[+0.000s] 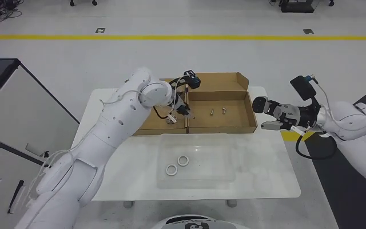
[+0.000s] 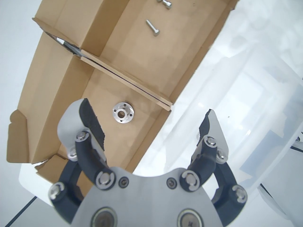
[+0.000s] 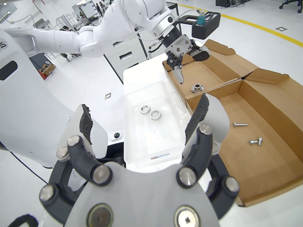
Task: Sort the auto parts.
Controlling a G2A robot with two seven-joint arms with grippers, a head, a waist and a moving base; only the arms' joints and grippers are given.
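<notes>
Where a white desk [image 1: 263,172] carries the work, two shallow cardboard boxes lie side by side along its far edge. One round metal flange [image 2: 129,114], with a centre hole and small holes around it, lies flat on the floor of the box nearer the desk's left edge, close to the wall next to the other box. Three metal bolts lie in the box nearer the right edge: a long bolt [image 2: 152,28] on its own, and two short bolts [image 2: 167,5] touching each other just beside it. Between the boxes and the desk's near edge stands a clear plastic tray [image 1: 214,169], and two metal rings [image 3: 155,118] lie in it, just beside each other, toward its left end. The left pincer [image 2: 146,106] hangs above the flange's box, by its near wall, pointing down; its jaws are spread wide and hold nothing, and the flange lies apart from both black pads. The right pincer [image 1: 265,114] sits at the desk's right edge, just beside the right box's end wall, its jaws also spread wide with nothing between them.
</notes>
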